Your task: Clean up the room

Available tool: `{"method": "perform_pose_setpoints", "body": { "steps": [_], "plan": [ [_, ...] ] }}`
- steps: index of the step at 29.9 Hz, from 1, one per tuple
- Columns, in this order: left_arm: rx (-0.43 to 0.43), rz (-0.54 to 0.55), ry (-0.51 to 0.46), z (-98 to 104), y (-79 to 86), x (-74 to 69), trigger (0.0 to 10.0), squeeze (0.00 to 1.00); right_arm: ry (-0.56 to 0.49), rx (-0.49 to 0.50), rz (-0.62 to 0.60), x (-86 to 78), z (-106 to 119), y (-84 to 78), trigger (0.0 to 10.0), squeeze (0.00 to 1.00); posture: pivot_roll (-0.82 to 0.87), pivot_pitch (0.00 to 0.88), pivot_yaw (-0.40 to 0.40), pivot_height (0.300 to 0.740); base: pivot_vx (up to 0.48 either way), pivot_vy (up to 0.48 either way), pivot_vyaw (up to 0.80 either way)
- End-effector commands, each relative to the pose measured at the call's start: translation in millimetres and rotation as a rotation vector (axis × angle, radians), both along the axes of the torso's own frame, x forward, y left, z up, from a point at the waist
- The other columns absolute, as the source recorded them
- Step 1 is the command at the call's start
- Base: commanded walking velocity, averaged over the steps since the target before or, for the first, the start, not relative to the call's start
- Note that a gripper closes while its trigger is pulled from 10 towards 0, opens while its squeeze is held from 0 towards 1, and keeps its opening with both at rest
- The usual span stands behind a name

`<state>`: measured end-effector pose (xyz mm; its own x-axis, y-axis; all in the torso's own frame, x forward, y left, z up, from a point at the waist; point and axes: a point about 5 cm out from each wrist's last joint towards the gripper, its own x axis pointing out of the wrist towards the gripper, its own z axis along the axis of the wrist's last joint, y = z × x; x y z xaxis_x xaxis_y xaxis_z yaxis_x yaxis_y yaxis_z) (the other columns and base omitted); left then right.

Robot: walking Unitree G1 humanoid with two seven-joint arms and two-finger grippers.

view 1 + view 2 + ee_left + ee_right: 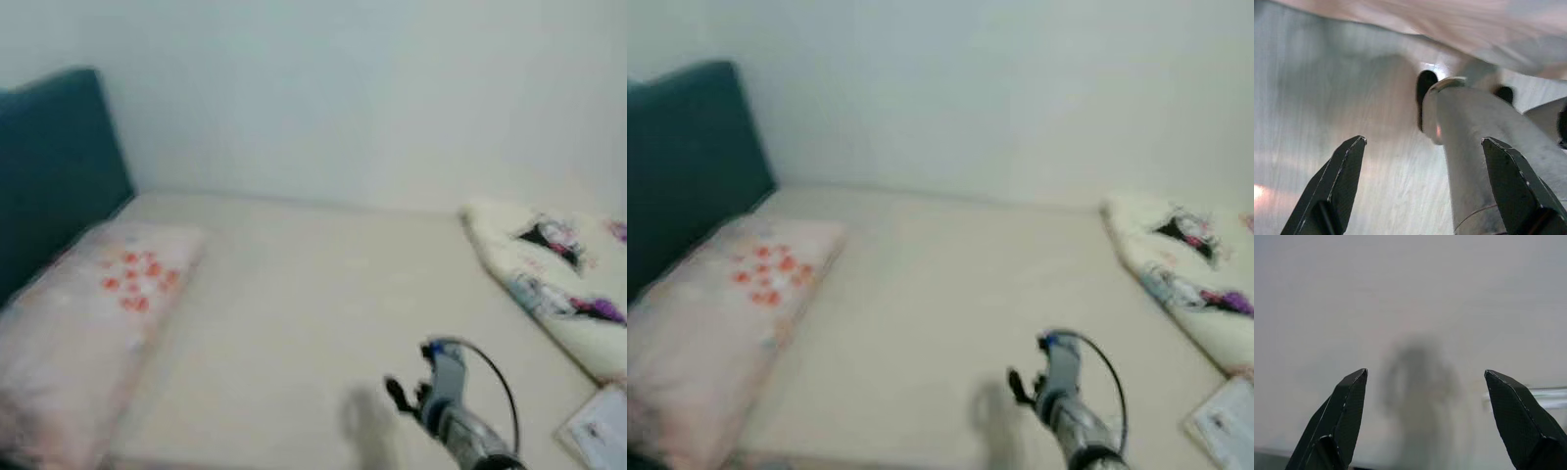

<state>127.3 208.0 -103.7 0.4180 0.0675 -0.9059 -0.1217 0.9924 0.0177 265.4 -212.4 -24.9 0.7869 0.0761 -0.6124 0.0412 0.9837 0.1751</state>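
While the right gripper (1425, 421) is held spread and empty over the bare mattress (313, 323), nothing is grasped. An approach is judged underway; a reach toward the printed blanket (558, 284) or the pillow (93, 323) would be needed. The left gripper (1422, 188) is likewise spread, empty.

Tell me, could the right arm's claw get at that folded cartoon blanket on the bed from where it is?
Probably yes. The right claw hovers open over bare mattress, and nothing lies between it and the cartoon blanket further right. It would likely need to extend some way.
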Motion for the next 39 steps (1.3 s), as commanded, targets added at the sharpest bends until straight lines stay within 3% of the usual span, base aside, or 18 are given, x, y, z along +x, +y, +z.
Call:
{"method": "perform_pose_setpoints", "body": {
  "steps": [1, 7, 15, 30, 39],
  "plan": [
    [0.002, -0.007, 0.018, -1, 1.9, -4.8, 10.0, 0.0, 0.024, -0.003, -0.015, -3.7, -3, -3.1, 10.0, 0.0, -0.04, 0.0, -0.035, 0.74, 0.0, -0.48, -0.77],
    [0.008, -0.004, 0.028, -1, 5.7, -7.7, 10.0, 0.0, 0.045, -0.006, -0.007, -6.9, -6, -3.0, 10.0, 0.0, -0.04, 0.0, -0.033, 0.74, 0.0, -0.48, -0.77],
    [0.019, -0.007, 0.035, -1, 4.9, -5.9, 10.0, 0.0, 0.042, -0.001, 0.024, -7.0, -6, 0.9, 10.0, 0.0, -0.05, 0.0, -0.032, 0.74, 0.0, -0.48, 0.0],
    [0.066, 0.021, 0.057, -2, 1.3, -2.7, 10.0, 0.0, 0.022, 0.008, 0.065, -4.3, -4, 4.0, 10.0, 0.0, -0.06, 0.0, -0.025, 0.74, 0.0, 0.0, 0.0],
    [0.086, 0.01, 0.077, -3, 1.4, -7.2, 10.0, 0.0, -0.093, 0.074, 0.111, 11.5, 11, 12.4, 10.0, 0.0, -0.06, 0.0, -0.021, 0.74, -0.285, 0.0, 0.0]
  ]
}}
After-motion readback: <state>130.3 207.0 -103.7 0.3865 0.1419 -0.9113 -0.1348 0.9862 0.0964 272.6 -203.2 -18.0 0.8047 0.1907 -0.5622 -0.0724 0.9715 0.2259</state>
